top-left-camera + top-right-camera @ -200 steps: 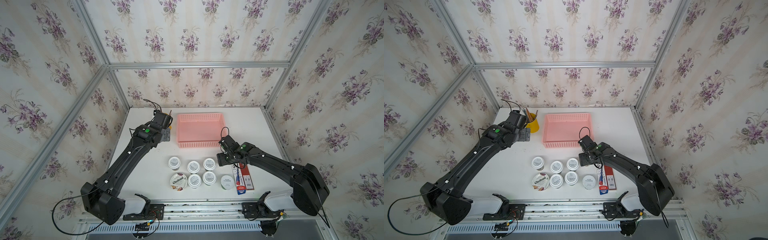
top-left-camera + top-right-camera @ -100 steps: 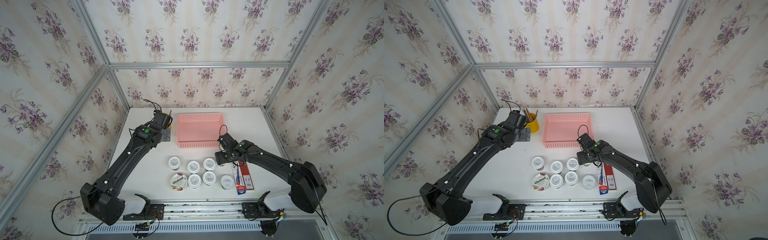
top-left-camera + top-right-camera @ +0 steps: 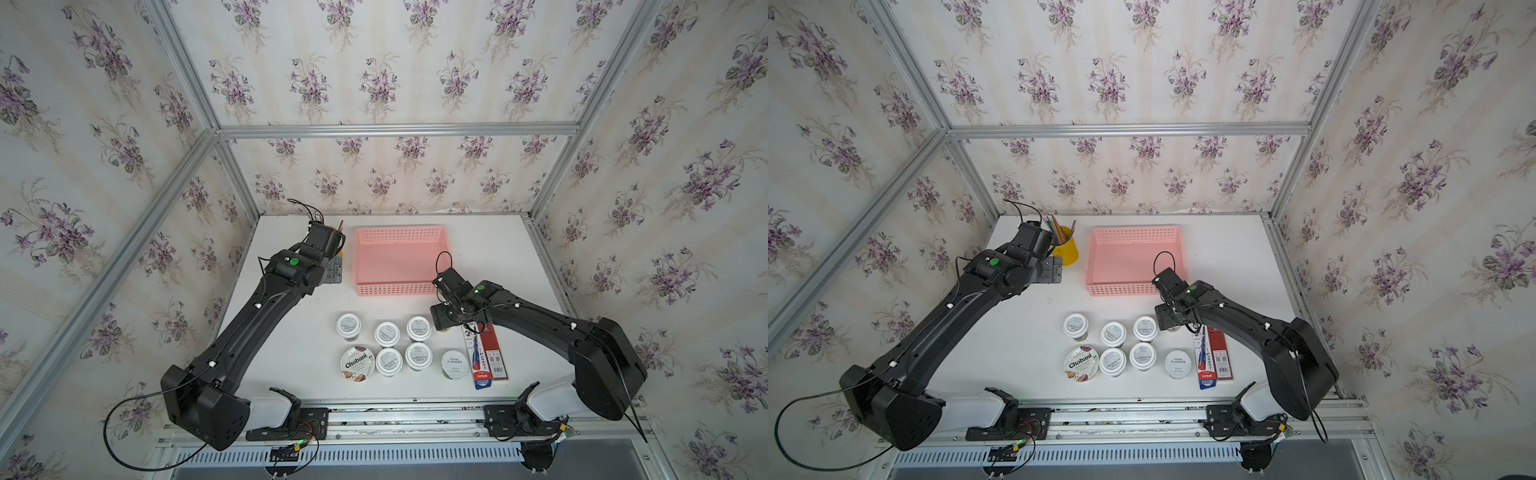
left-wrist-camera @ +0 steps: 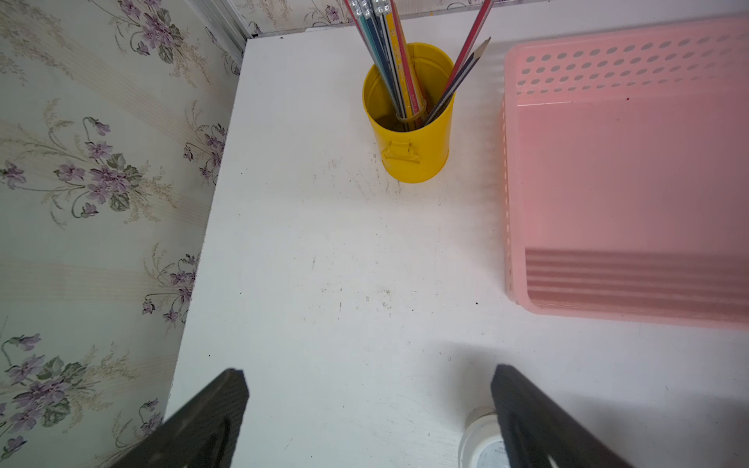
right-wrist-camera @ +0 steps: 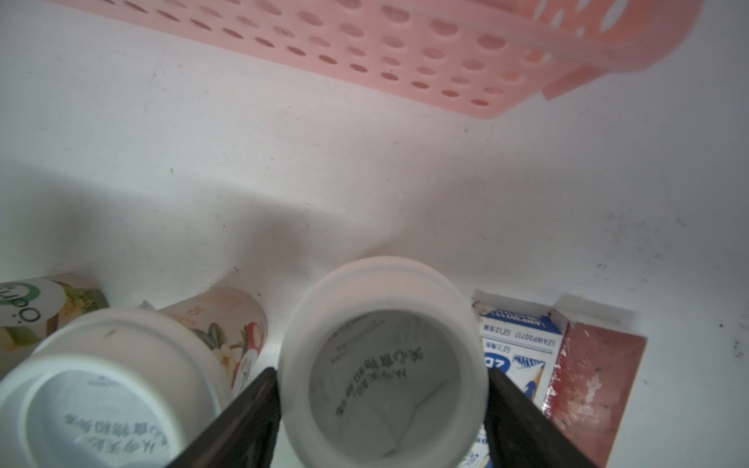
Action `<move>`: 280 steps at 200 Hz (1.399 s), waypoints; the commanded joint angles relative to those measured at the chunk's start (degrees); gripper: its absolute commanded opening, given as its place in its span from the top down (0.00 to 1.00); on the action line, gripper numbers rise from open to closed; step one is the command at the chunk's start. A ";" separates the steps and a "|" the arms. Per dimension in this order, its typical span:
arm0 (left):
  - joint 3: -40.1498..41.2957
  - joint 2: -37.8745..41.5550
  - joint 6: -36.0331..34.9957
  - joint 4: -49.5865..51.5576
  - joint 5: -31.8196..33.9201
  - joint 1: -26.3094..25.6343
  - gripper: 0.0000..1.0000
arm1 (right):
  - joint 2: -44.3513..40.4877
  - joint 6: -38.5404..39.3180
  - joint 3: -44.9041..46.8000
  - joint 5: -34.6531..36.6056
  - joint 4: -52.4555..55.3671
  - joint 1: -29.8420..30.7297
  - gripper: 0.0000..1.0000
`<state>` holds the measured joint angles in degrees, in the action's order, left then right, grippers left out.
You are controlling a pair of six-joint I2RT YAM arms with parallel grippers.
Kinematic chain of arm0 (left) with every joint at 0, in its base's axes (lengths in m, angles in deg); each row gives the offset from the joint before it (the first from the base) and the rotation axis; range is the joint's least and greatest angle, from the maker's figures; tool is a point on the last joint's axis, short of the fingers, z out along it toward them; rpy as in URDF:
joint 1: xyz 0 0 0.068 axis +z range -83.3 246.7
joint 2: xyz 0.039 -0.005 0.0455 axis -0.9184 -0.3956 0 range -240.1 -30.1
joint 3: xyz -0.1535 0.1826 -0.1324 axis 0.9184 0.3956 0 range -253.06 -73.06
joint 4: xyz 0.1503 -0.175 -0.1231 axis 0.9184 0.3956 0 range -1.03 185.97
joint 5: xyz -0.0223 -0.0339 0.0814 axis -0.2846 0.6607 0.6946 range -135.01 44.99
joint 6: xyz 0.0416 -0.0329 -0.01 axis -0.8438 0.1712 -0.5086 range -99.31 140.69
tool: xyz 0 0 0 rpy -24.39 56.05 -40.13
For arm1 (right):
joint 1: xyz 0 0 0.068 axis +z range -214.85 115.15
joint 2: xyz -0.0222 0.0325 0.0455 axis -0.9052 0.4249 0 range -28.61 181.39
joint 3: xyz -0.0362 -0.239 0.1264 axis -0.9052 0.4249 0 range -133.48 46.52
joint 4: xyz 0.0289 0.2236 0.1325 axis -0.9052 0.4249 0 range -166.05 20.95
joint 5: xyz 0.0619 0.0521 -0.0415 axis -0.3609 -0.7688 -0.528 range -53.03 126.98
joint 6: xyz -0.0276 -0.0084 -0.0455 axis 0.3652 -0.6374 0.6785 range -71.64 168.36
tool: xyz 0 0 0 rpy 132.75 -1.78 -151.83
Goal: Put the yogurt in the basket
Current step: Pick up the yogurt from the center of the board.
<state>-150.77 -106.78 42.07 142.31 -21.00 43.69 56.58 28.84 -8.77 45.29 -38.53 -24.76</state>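
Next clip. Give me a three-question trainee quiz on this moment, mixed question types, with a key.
1. True or false: a yogurt cup sits inside the pink basket.
2. Multiple choice: the left tool is A) open and empty, B) clamped on a pencil, C) down inside the basket.
3. Fill in: the white-lidded cup sits between the fingers of the ___ tool.
Key: 1 false; 2 A; 3 right, meaning the right tool.
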 commanded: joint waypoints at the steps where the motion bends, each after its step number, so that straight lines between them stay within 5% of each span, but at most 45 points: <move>1: -0.16 -0.13 -0.38 0.64 -0.18 0.04 0.01 | 0.68 0.17 -0.19 -0.12 0.20 -0.02 0.19; 139: -0.32 0.04 -0.25 0.53 -1.12 0.03 0.01 | -1.36 -0.82 -0.05 -2.08 -1.46 -0.02 0.12; 280: -0.51 0.57 -0.07 0.58 -1.55 -0.01 0.01 | -2.56 -1.98 1.53 2.53 -1.12 0.04 0.21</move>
<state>-150.84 -106.56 42.10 142.29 -22.32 43.69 54.57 27.44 -7.50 45.90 -40.15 -24.76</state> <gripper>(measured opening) 0.989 0.787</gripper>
